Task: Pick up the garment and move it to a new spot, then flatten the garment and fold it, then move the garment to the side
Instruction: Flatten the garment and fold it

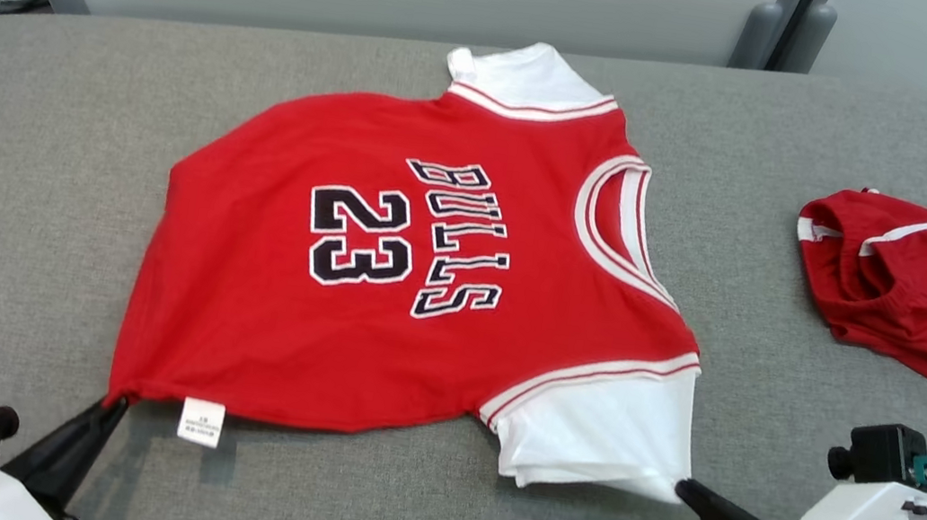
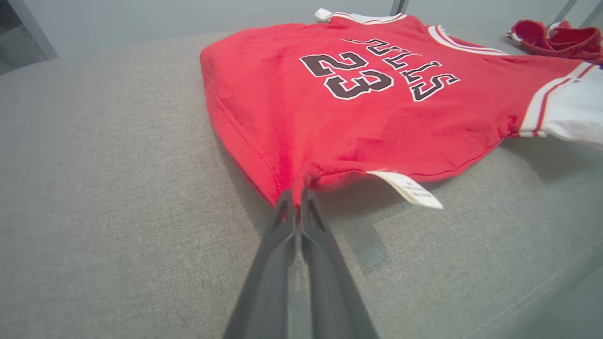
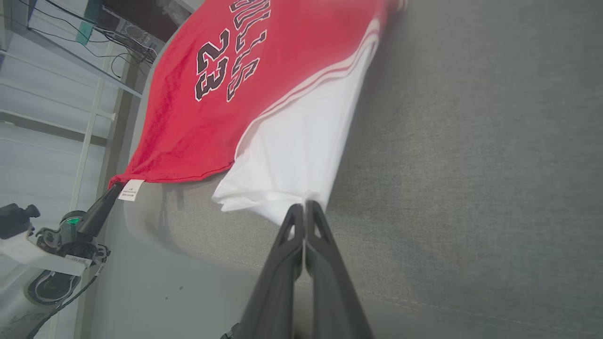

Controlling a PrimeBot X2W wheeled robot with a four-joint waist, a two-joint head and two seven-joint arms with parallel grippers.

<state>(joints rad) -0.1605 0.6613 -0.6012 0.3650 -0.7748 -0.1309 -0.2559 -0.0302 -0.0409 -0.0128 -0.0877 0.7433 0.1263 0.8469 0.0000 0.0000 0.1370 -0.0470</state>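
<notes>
Garment (image 1: 239, 310): red jersey with white sleeves, spread front-up on the middle of the desk (image 1: 31, 172), reaching away from both tools.
Long axis: left to right across the desk, with the hem at the left and the collar and sleeves at the right.
Left tool (image 1: 117, 404): clamped shut on the near hem corner, just beside the care label (image 1: 201, 423); corner lifted slightly, with a shadow under it in the left wrist view.
Right tool (image 1: 681, 486): clamped shut on the tip of the near white sleeve (image 1: 602, 434), with the layers bunched at the pinch.
Key relation: near edge strung between the two pinches, the rest of the cloth lying beyond and between them; each arm nearer its own end.
Step, as judged: flattening, or possibly the start of a fold of the near edge over the far half.
Near side: desk edge close beneath the tools, so little room to pull back.
Far side: almost no bare desk past the far sleeve.
Left: wide open surface, the better side for shifting.
Right: red shorts (image 1: 922, 288) lying well apart from the collar, narrowing the room there.
Risk, as judged: uneven pull, skewing the hem or slipping the thin sleeve tip.
</notes>
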